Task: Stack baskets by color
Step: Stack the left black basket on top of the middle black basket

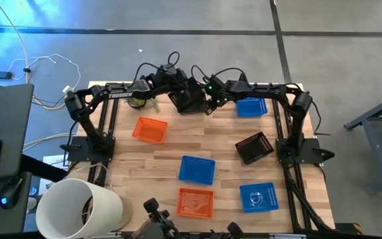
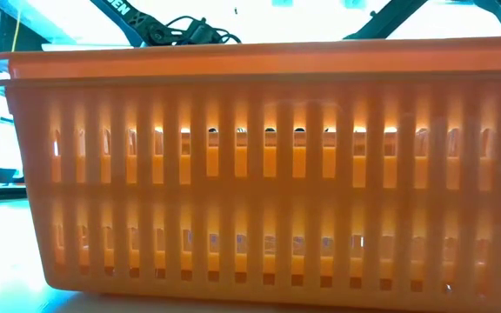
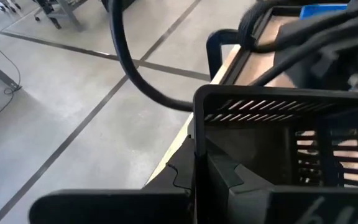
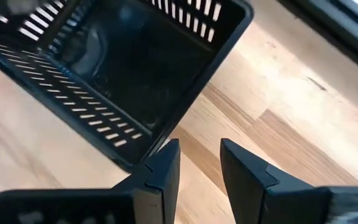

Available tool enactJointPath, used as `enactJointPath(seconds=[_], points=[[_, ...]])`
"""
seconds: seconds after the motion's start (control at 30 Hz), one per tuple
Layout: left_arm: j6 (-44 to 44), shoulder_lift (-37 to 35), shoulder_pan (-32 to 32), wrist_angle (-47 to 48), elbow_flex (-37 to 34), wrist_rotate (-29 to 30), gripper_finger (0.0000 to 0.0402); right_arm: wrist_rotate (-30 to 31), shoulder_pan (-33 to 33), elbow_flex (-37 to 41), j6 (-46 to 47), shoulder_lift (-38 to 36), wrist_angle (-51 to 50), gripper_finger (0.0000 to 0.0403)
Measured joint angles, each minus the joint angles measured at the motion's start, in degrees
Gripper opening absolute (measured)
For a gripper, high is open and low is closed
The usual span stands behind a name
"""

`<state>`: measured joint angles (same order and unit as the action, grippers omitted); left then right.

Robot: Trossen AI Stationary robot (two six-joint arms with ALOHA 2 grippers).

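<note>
Black basket (image 1: 188, 99) is seen at the far edge of the desk (image 1: 224, 149), mid-width, under both wrists. Left claw (image 3: 197, 165) is pressed together on its wall, a finger either side, so the basket is pinched. Right claw (image 4: 199, 165) is spread, nothing between the fingers; the black basket lies just ahead of it, one corner nearest, not touching.

A second black basket (image 1: 254, 147) sits on the right side, well apart and nearer the right arm; its long axis runs slightly skewed. This gap is judged the relation the coming stack turns on.

Elsewhere: blue baskets (image 1: 251, 107) far right, centre and near right; orange baskets (image 1: 150, 129) left and near centre.

Hidden: the low view is filled by an orange wall. The held basket is lifted, not resting. Stack counts are unclear.
</note>
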<state>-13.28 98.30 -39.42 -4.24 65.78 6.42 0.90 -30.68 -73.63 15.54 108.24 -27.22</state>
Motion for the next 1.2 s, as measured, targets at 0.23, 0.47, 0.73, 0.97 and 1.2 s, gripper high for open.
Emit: enactJointPath(seconds=[0.23,0.47,0.73,0.97,1.2], points=[[-5.17,0.00,0.00,0.14,0.00,-2.37,0.0000,0.39,0.00,0.00,-0.31,-5.28,-4.31,0.0103],[-8.35,0.03,0.00,1.94,1.05,-5.44,0.0000,4.31,0.21,0.00,-1.01,-11.61,-10.99,0.0103],[-8.37,0.04,0.09,11.13,8.55,-7.50,0.0000,10.69,1.69,-0.02,-0.58,-16.01,-14.19,0.0103],[-8.37,0.04,0.09,13.05,11.68,-8.28,0.0000,10.95,3.00,-0.02,-0.55,-16.47,-14.15,0.0103],[-9.46,0.04,0.09,16.52,13.27,-10.10,0.0000,10.98,4.03,-0.02,-0.56,-16.45,-14.16,0.0103]])
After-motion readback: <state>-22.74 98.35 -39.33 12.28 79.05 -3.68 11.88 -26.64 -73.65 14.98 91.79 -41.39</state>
